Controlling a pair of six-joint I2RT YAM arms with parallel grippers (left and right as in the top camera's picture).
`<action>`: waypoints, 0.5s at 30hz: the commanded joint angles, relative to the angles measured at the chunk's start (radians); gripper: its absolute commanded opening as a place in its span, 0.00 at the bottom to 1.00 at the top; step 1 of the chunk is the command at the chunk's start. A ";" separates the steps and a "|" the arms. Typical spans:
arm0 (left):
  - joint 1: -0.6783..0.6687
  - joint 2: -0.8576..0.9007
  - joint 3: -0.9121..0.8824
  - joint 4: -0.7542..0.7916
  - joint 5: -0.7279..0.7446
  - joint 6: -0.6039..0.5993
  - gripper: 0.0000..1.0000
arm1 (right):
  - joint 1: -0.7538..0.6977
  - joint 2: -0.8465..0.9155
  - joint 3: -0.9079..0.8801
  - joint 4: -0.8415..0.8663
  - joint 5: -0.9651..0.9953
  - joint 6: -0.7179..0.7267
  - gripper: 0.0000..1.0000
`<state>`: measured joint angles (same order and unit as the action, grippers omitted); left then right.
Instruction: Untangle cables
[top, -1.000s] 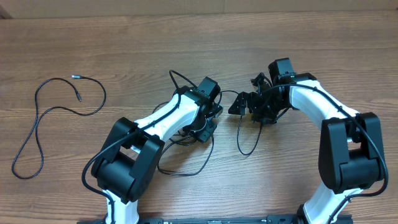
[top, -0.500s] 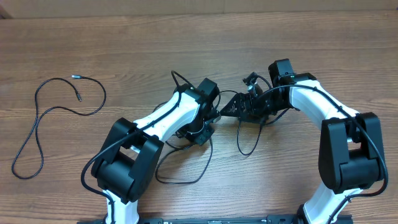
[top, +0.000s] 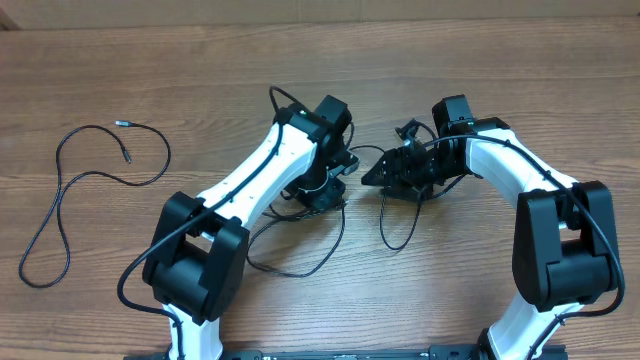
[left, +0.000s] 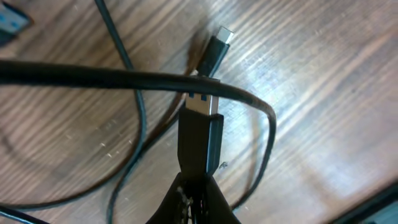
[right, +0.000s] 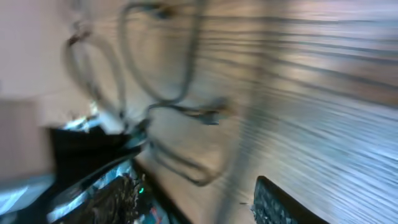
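Pressing its fingers together, the left gripper (left: 200, 117) hangs low over the wooden table (top: 300, 60). One strand of the tangled cables (left: 93, 76) crosses the USB plug sticking out from its tips; whether they pinch it I cannot tell. A small plug (left: 216, 51) lies just beyond. The right gripper (top: 378, 176), blurred in its wrist view, stands about half open beside the tangle at mid-table. A separate cord (top: 168, 152) lies far left.

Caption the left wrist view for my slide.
Left claw pinching a thin black cable above a small dark plug on the wooden table.
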<state>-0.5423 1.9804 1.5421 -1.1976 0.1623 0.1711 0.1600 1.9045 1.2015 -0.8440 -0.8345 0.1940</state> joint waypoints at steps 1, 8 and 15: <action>0.027 -0.013 0.011 -0.010 0.146 0.048 0.13 | 0.019 -0.014 -0.005 0.001 0.154 0.128 0.58; 0.028 -0.012 -0.049 0.060 0.142 0.062 0.35 | 0.079 -0.013 -0.005 0.005 0.239 0.213 0.33; 0.080 -0.011 -0.076 0.080 0.142 -0.014 0.29 | 0.172 -0.013 -0.005 0.018 0.257 0.308 0.04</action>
<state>-0.5068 1.9804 1.4734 -1.1141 0.2821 0.2111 0.2985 1.9045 1.2011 -0.8318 -0.6041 0.4255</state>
